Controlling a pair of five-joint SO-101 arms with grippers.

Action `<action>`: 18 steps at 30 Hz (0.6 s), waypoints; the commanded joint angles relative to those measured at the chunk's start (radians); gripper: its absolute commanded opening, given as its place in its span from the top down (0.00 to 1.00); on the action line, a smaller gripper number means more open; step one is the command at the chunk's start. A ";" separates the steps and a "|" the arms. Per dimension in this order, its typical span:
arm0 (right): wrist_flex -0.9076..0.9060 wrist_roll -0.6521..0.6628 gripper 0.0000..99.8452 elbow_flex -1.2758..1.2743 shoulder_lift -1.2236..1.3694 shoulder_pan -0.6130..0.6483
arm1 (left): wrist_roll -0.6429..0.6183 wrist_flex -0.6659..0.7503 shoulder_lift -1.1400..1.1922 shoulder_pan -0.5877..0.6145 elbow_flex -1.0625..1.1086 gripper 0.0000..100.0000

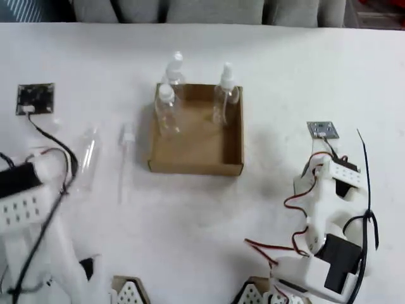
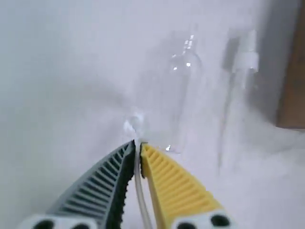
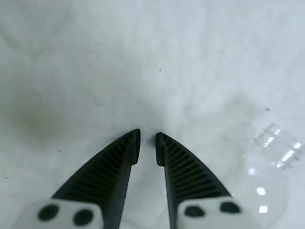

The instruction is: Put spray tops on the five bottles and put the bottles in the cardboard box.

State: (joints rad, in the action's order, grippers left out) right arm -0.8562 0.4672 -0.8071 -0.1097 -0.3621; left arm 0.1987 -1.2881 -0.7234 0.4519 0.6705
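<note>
**Two bottles uncapped, and a slippery tube in the pinch**

The left gripper (image 2: 137, 145) has its fingers pressed together on a thin white tube (image 2: 138, 186), which looks to me like a spray top's dip tube. The right gripper (image 3: 147, 136) shows a narrow gap with nothing in it, and an open-necked bottle (image 3: 271, 167) lies just beside it.

Left of the cardboard box (image 1: 196, 166) lie a topless bottle (image 1: 87, 158) and a loose spray top (image 1: 127, 136), near each other but apart. Two capped bottles (image 1: 166, 107) stand inside the box. A third (image 1: 175, 69) is at its far left corner, in or just behind it, I can't tell.

What worries me:
- The tube could bend or slide out of so thin a pinch.
- A nudge could roll either lying bottle away.
- Lowering another bottle in could topple those already standing.

I can read no brand, label or writing.
</note>
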 commanded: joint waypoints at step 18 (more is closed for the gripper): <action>0.018 -0.009 0.97 0.000 0.002 0.018 | -0.370 0.304 -0.292 -1.049 0.387 0.98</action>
State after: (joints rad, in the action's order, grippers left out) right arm -0.8562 0.4672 -0.8071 -0.1097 -0.3621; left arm -0.1220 -1.2083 -0.9935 -0.4872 0.8976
